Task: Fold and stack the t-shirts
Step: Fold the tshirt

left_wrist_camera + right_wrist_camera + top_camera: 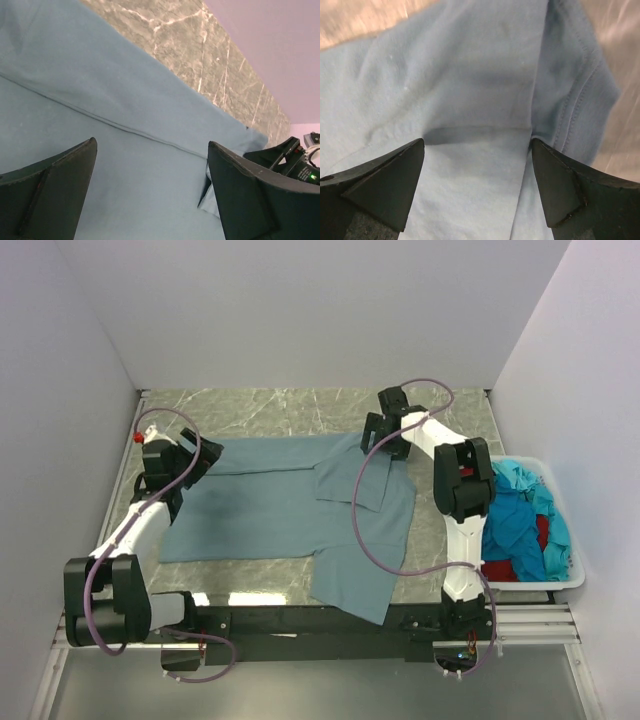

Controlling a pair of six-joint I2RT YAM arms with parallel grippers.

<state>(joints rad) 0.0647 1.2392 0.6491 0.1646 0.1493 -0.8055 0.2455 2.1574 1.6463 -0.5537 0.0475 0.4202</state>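
Marble table point(260, 410) between pale walls point(300, 310) bears a grey-blue t-shirt point(270, 515); left fingers point(50, 195) and right fingers point(380, 185) stand open.

The left gripper point(151, 145) stands with its two dark fingers point(55, 185) wide apart and nothing clasped between them, above the grey-blue t-shirt point(100, 65). The cloth lies flat and fills most of the view. A straight fold line point(125, 127) runs across it from the left towards the right finger, where a layered corner of cloth shows. Past the shirt's far edge lies a strip of grey marbled table point(190, 40), then a pale wall point(270, 35). At the right edge sits a black robot part point(287, 157) with a small green light point(312, 176).
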